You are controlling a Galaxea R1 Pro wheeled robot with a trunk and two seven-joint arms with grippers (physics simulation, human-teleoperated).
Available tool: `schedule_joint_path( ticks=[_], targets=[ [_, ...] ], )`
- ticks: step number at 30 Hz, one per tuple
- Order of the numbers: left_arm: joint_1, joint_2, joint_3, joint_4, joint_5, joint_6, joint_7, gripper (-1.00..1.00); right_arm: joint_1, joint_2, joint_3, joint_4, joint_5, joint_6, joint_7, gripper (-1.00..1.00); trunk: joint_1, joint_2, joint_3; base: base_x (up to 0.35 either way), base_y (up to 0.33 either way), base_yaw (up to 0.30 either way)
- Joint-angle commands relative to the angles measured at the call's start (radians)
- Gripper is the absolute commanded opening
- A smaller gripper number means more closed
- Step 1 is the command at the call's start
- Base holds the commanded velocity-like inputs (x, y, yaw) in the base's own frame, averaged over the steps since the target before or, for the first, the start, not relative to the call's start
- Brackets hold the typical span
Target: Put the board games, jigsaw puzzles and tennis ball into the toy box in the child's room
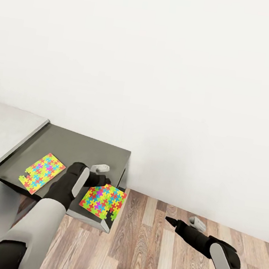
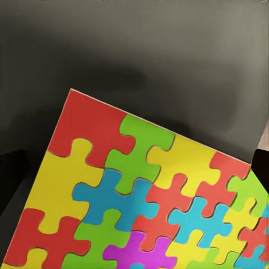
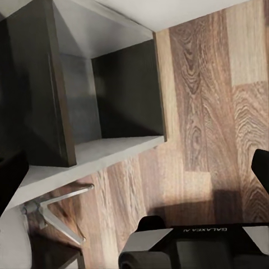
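The left pincer point(image 1: 103, 176), whose grip state I cannot tell, sits over the multicoloured flat jigsaw puzzle point(image 1: 103, 201) overhanging the dark grey counter's point(image 1: 86, 145) front corner, likely for an edge grasp, while the released right pincer point(image 1: 182, 222) waits above the wooden floor point(image 1: 144, 247).

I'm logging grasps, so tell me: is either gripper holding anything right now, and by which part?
The left gripper is at the near jigsaw puzzle, at its far edge, but whether it is gripping cannot be told. The right gripper hangs over the floor, holding nothing.
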Motion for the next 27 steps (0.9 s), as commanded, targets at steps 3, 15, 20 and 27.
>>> schedule_joint_path(
  ticks=[3, 15, 20, 27],
  targets=[
    [0.000, 0.002, 0.014, 0.005, -0.006, 0.003, -0.001, 1.00, -0.001, 0.002, -0.002, 0.003, 0.004, 0.003, 0.009, 1.00, 0.001, -0.001, -0.002, 0.000, 0.000, 0.000],
    [0.003, 0.060, 0.168, -0.128, -0.006, 0.042, -0.109, 1.00, -0.001, 0.003, 0.002, 0.022, 0.008, -0.008, 0.143, 1.00, 0.001, -0.001, -0.002, 0.000, 0.000, 0.000],
    [0.003, 0.111, 0.179, -0.152, -0.006, 0.066, -0.250, 1.00, -0.001, 0.004, 0.003, 0.036, 0.009, -0.015, 0.205, 1.00, 0.001, -0.001, -0.002, 0.000, 0.000, 0.000],
    [0.006, 0.186, 0.180, -0.173, -0.006, 0.079, -0.438, 1.00, -0.001, 0.007, 0.003, 0.089, 0.006, -0.106, 0.314, 1.00, 0.001, -0.001, -0.002, 0.000, 0.000, 0.000]
  ],
)
